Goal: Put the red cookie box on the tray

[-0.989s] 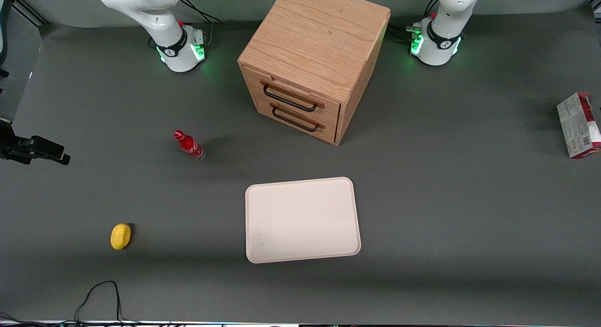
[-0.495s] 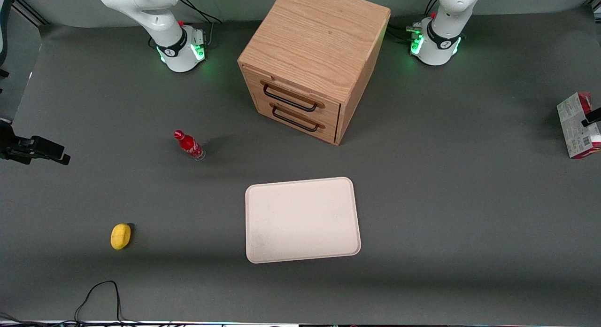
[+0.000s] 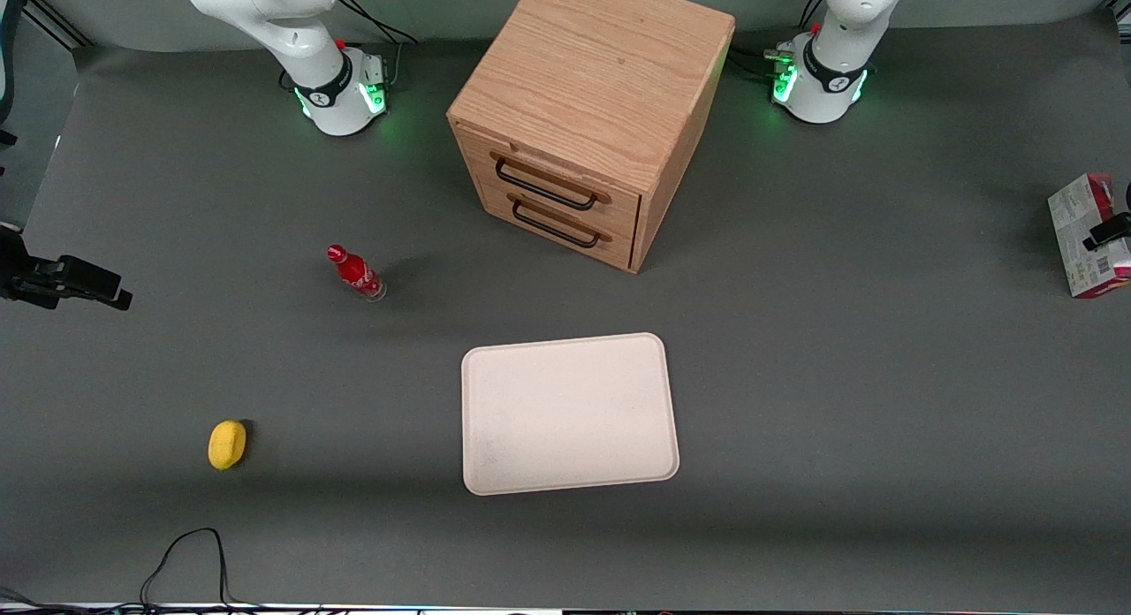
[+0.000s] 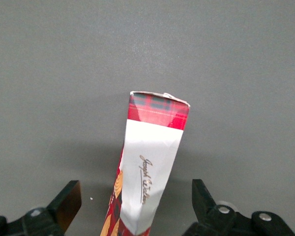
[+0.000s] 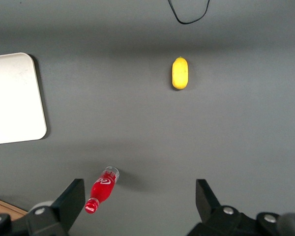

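Observation:
The red cookie box (image 3: 1082, 239) stands on its thin edge at the working arm's end of the table, white printed panel facing the front camera. In the left wrist view its narrow red tartan and white side (image 4: 150, 167) points up at the camera. My left gripper (image 4: 135, 196) hangs open just above the box, one finger on each side and neither touching it. In the front view only a dark tip of the gripper (image 3: 1112, 230) shows over the box. The cream tray (image 3: 570, 412) lies flat and bare near the table's middle, nearer the front camera than the cabinet.
A wooden two-drawer cabinet (image 3: 588, 111) stands at the back of the table, drawers shut. A small red bottle (image 3: 355, 273) and a yellow fruit-shaped object (image 3: 227, 444) sit toward the parked arm's end. A black cable (image 3: 190, 553) loops at the table's near edge.
The left gripper has come into the front view over the cookie box and shifted slightly downward in the picture. The box, tray and other objects have not moved.

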